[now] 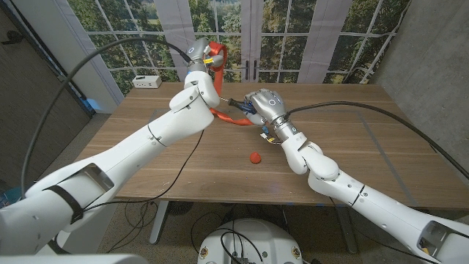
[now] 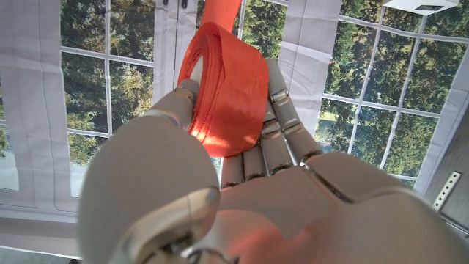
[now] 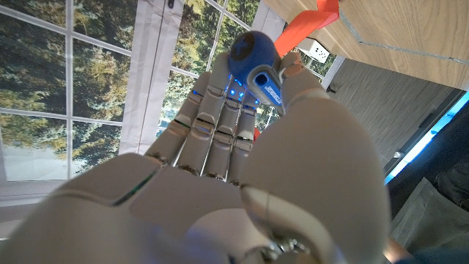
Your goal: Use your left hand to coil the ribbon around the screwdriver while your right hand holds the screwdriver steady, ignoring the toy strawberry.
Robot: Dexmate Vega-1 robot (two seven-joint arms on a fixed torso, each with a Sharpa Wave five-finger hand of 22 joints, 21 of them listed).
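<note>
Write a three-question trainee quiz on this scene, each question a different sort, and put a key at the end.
1. True or false: the left hand holds the roll of orange ribbon lifted above the wooden table.
2. Multiple choice: where is the toy strawberry? A) in the right hand's grip B) loose on the table, nearer the robot than the right hand C) wrapped in ribbon
3. Fill in: the right hand grips the blue-handled ______.

Key
1. True. The roll is held well clear of the table, with a ribbon strand running down toward the right hand.
2. B. It lies alone, touched by neither hand.
3. Screwdriver. Its silver shaft pokes out toward the left arm.
</note>
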